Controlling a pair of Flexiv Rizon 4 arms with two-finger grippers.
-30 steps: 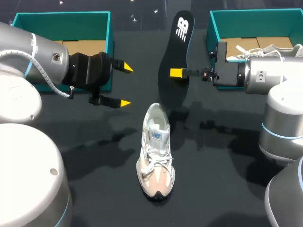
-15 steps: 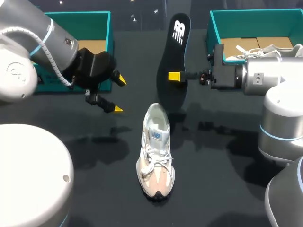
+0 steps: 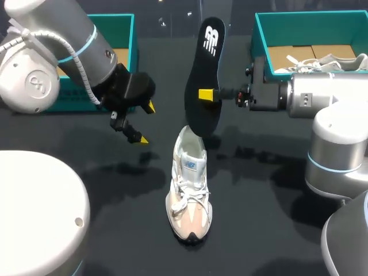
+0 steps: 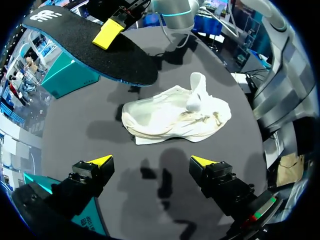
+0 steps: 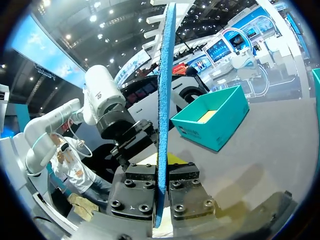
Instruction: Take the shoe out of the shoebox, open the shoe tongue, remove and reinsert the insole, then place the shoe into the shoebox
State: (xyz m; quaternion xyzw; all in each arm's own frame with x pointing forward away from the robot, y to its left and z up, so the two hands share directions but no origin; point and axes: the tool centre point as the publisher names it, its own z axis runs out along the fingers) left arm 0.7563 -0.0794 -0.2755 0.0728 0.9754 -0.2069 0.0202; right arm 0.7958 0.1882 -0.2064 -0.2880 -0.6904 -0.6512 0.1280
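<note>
White shoe (image 3: 188, 184) sole-down at mid-table (image 3: 259, 218), outside left shoebox (image 3: 109, 31) and right shoebox (image 3: 310, 29), black insole (image 3: 208, 52) tilted over its heel, pinched in right gripper (image 3: 206, 95), left gripper (image 3: 145, 123) spread wide, empty, near shoe.

Shoe (image 3: 188, 190) at table (image 3: 259, 218) centre; insole (image 3: 202, 80) above its heel, clamped in right gripper (image 3: 208, 95); left shoebox (image 3: 75, 17), right shoebox (image 3: 310, 14) behind.

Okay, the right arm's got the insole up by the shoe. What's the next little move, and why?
Probably lower the right gripper a little, steering the insole's lower end into the shoe's opening. The insole is pinched on edge, and its lower end hangs near the heel, not yet inside. The left gripper is open beside the shoe, holding nothing.
</note>
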